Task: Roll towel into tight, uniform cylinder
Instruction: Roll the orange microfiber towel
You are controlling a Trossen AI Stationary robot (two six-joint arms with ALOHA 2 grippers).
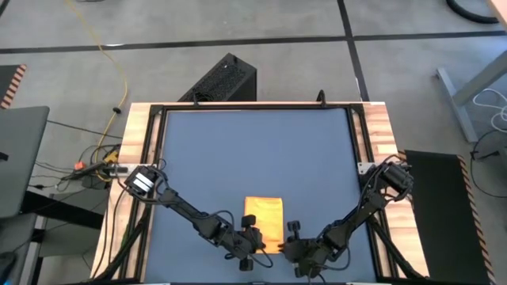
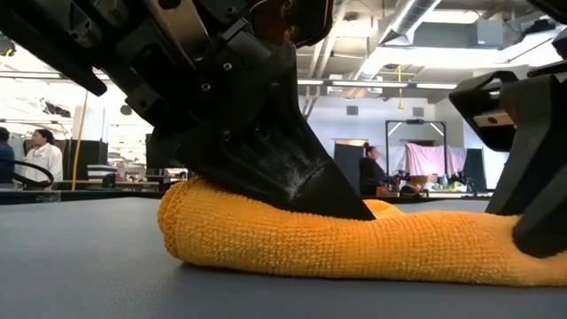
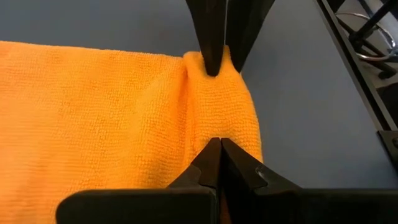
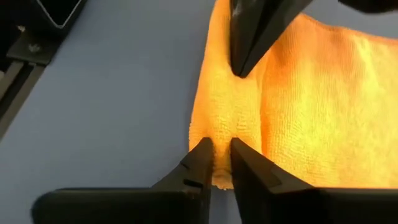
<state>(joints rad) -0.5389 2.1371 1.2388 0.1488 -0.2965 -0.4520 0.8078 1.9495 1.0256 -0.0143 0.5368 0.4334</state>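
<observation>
A bright orange towel (image 1: 264, 219) lies folded into a flat rectangle on the dark blue table (image 1: 253, 150), near the front edge between the two dark robot arms. Both arms reach in from the sides and meet at the towel's front edge.

The left gripper (image 3: 214, 106) has its two fingers pressed fully together, touching the top of the towel's edge near one corner. From table height its dark wedge-shaped fingers (image 2: 292, 177) press down onto the thick, rounded front edge of the cloth (image 2: 354, 239).

The right gripper (image 4: 221, 149) sits at the other front corner. Its fingers stand only narrowly apart, with a bunched ridge of towel (image 4: 298, 106) caught in the slim gap between the tips. Whether it grips firmly cannot be told

People stand in the workshop beyond the table
</observation>
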